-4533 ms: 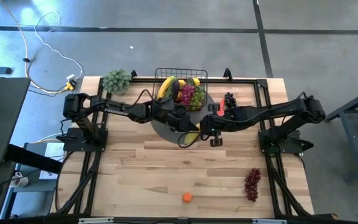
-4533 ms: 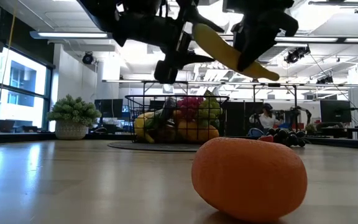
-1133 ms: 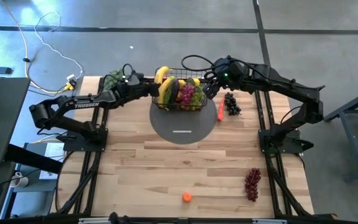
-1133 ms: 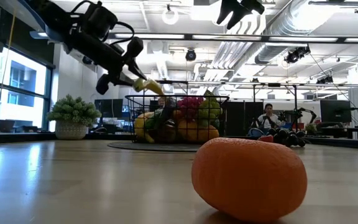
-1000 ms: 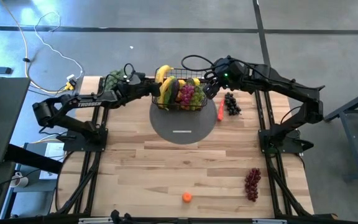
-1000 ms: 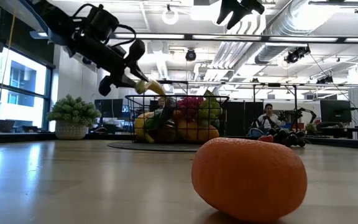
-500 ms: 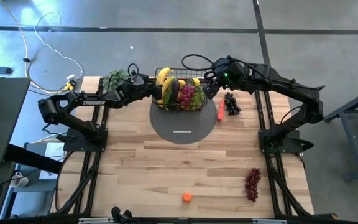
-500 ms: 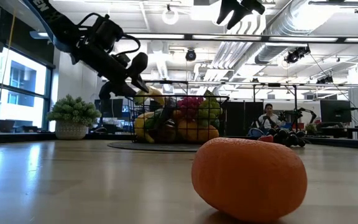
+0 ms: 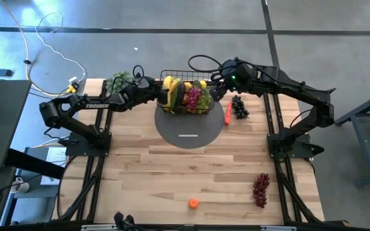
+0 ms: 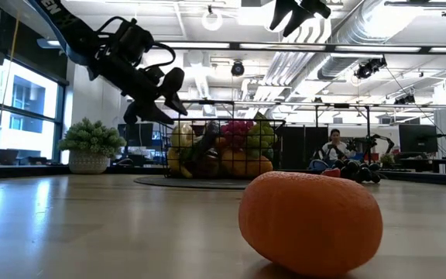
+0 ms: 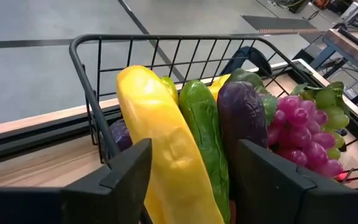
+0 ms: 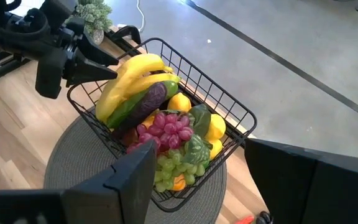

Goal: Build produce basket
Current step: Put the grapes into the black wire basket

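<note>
Black wire-mesh basket (image 9: 187, 94) sits at the table's twelve o'clock edge on a dark grey round mat (image 9: 186, 130), heaped with produce. From the high view, the left gripper (image 9: 157, 92) is at the basket's nine o'clock rim, the right gripper (image 9: 218, 88) at its three o'clock side. A red chili (image 9: 227, 113), dark grapes (image 9: 239, 106), red grapes (image 9: 261, 189) and a small orange fruit (image 9: 193, 203) lie outside, so I judge the banana step is finishing and another pick comes next.

Low view: the left gripper (image 10: 158, 93) hangs tilted down beside the basket (image 10: 221, 139), fingers apart, empty; the orange fruit (image 10: 310, 222) fills the foreground.

Left wrist view: spread fingers flank a long yellow banana (image 11: 165, 146) resting in the basket beside a green cucumber (image 11: 205, 134) and purple eggplant (image 11: 242, 118); released, I judge.

Right wrist view: its fingers stand apart above the basket (image 12: 160, 124), holding nothing.
</note>
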### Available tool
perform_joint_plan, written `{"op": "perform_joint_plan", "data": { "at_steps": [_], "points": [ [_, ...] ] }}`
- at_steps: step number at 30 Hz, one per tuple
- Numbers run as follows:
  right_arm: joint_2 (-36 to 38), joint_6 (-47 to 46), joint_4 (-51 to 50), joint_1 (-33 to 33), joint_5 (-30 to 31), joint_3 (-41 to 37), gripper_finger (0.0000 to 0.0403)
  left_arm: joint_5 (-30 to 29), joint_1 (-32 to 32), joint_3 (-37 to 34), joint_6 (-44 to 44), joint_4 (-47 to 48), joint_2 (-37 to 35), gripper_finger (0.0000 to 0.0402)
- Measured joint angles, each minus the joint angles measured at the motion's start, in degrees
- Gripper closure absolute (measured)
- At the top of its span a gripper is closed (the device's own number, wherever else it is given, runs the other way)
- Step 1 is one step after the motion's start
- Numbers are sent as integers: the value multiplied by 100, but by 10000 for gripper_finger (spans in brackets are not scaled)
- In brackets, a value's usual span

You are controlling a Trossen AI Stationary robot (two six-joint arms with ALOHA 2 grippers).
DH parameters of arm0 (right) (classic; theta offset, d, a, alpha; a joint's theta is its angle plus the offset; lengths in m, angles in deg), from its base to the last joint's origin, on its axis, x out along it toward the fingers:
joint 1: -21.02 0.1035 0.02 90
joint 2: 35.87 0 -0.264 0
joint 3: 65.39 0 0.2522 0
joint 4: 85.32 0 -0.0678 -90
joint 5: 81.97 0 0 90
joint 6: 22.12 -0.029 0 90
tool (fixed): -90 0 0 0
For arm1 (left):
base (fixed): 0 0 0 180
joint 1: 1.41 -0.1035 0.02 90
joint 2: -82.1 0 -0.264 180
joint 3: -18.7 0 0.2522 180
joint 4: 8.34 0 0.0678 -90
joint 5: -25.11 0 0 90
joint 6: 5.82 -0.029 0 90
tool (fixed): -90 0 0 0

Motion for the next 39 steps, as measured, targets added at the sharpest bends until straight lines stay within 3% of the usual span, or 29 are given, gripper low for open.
{"op": "perform_joint_plan", "data": {
  "at_steps": [6, 19, 27, 35, 39],
  "points": [
    [0, -283, -51, 0, -2, 0, 174, 228, -172, 4, 260, 19, -129, 157],
    [-8, -1765, -961, 0, -9, -2, 174, 825, -407, 7, 238, 5, -1241, 170],
    [-151, -2835, -1945, -96, 106, -228, 174, 1305, -324, 51, -479, 25, -1927, 170],
    [-149, -3148, -1954, -503, -340, -1179, 174, 1368, 7, 335, -1966, 103, -2282, 171],
    [-149, -3163, -1918, -784, -570, -1762, 174, 1266, 111, 433, -2153, 289, -2280, 171]
  ]
}}
